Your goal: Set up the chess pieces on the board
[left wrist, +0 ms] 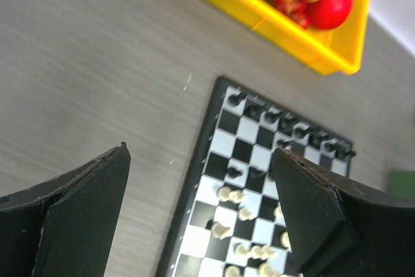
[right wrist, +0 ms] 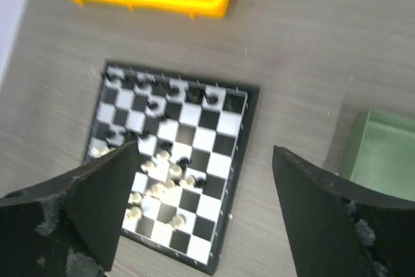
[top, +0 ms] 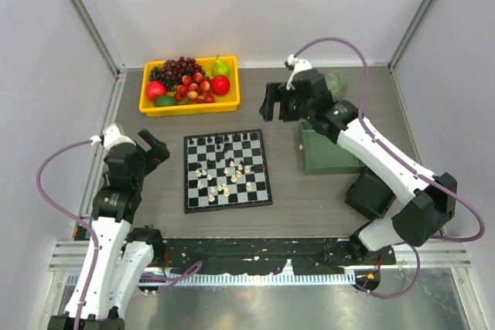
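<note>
Chessboard (top: pixel 255 191) mid-desk (top: pixel 309 206), between arms. White pieces (top: pixel 232 168) jumbled mid-board; black pieces (top: pixel 220 141) mostly along far row. Left jaws open, empty, just left of board, so nearer. Right jaws open, empty, past far-right corner.

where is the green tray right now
In the top view the green tray sits on the table's right side, just right of the chessboard, partly under the right arm.

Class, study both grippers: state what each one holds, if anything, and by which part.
Nothing is held. The left gripper and the right gripper are both open and empty; the chess pieces sit on the board.
</note>
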You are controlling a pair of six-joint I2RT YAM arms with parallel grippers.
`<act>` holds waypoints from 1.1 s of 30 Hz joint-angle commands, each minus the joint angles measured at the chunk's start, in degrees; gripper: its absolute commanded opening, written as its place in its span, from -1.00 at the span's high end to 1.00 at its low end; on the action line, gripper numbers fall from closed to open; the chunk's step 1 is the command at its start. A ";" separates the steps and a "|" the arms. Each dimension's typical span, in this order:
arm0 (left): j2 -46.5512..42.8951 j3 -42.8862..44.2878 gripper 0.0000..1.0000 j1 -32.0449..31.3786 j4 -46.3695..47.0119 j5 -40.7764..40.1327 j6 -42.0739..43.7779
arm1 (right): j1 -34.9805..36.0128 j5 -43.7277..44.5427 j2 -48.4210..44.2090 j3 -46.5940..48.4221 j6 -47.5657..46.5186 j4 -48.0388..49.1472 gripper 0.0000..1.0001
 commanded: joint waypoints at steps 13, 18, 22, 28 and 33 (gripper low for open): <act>1.38 -3.07 -0.98 0.27 2.69 5.85 7.93 | 13.32 4.87 -2.28 -17.35 -0.23 -2.02 -0.28; 4.55 -2.80 -0.98 0.27 2.25 4.88 10.05 | 20.08 7.25 1.85 -17.61 3.19 -0.88 -0.21; 5.00 -2.98 -0.98 0.18 3.39 4.00 10.93 | 23.34 8.57 3.70 -17.96 5.31 1.14 -0.21; 5.44 -1.31 -0.98 0.18 2.95 3.21 12.16 | 25.54 9.71 5.11 -19.37 7.33 2.99 -0.20; 4.91 -1.83 -0.98 0.27 2.69 1.90 13.04 | 25.54 9.89 6.69 -17.53 5.32 3.17 -0.14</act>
